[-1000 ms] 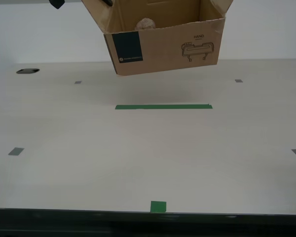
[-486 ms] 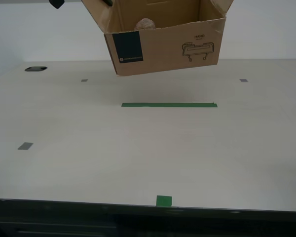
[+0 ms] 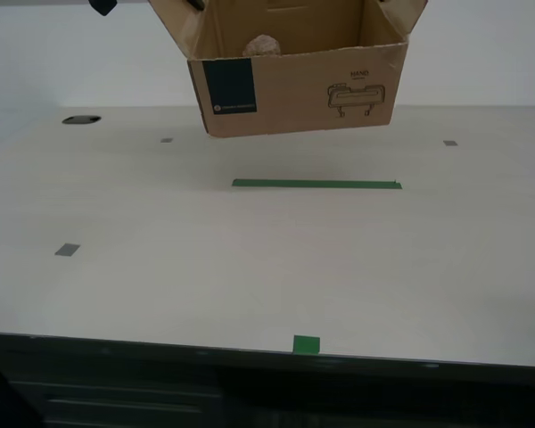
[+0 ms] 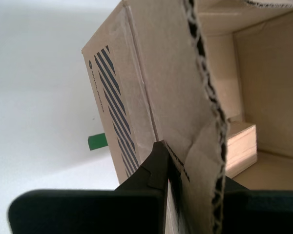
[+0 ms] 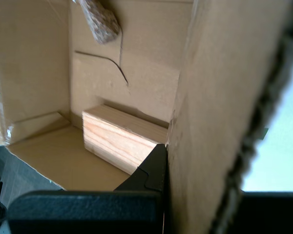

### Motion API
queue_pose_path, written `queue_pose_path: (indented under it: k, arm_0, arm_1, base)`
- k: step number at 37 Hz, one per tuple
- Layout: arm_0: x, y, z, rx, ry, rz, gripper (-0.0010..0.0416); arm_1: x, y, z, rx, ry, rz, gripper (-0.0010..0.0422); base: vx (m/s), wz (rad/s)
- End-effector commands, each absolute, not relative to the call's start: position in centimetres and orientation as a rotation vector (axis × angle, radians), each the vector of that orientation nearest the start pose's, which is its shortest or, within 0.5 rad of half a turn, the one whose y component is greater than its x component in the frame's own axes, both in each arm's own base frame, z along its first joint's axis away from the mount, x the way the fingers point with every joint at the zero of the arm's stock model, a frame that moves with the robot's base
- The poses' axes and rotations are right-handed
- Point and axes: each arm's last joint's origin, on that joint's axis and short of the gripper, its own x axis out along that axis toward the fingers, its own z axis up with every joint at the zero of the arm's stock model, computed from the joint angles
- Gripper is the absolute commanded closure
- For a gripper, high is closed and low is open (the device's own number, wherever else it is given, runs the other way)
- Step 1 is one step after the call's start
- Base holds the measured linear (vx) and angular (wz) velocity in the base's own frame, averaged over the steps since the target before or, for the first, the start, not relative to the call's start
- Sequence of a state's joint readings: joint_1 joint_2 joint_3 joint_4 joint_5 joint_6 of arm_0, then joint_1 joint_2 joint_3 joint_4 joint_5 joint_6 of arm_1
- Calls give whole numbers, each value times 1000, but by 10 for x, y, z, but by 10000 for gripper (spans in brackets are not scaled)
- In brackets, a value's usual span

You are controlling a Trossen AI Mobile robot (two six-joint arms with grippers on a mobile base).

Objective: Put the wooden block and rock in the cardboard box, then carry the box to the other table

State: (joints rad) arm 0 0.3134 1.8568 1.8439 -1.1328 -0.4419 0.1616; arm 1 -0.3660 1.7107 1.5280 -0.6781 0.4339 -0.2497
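The cardboard box (image 3: pixel 294 85) hangs in the air above the far part of the table (image 3: pixel 250 267), at the top of the exterior view. The rock (image 3: pixel 261 45) shows over its front wall. Inside, the first wrist view shows the wooden block (image 5: pixel 119 139) lying on the box floor and the rock (image 5: pixel 102 19) by a wall. My first gripper (image 5: pixel 168 165) is shut on one side wall of the box. My second gripper (image 4: pixel 173 168) is shut on another side wall, beside which the wooden block (image 4: pixel 241 146) also shows.
The whitish tabletop bears a green tape line (image 3: pixel 316 184) under the box, a green mark (image 3: pixel 306 344) at its near edge, small grey squares (image 3: pixel 67 250) and a dark round hole (image 3: pixel 80 119) at the exterior view's far left. A white wall stands behind.
The whole table scene has shifted rightward and upward in the exterior view, so the camera has moved. The box keeps its place in the view, still held by both grippers.
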Motion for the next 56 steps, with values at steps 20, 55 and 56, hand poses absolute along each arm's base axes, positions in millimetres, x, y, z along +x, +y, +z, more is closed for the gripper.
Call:
queue_pose_path:
  k: [20,55,56]
  arm_0:
    - [352,129,304,237,1309,556,406]
    - [348,130,310,247,1295,554,406]
    - [348,130,310,247,1294,555,406]
  arm_1:
    - [337,-144,307,-199,997,-688,413]
    - [334,-143,305,-200,1033,-678,413]
    - [334,-143,305,-201,1033,-678,413]
  base:
    - [-57,27]
    - [-82,96]
    - [-89,30]
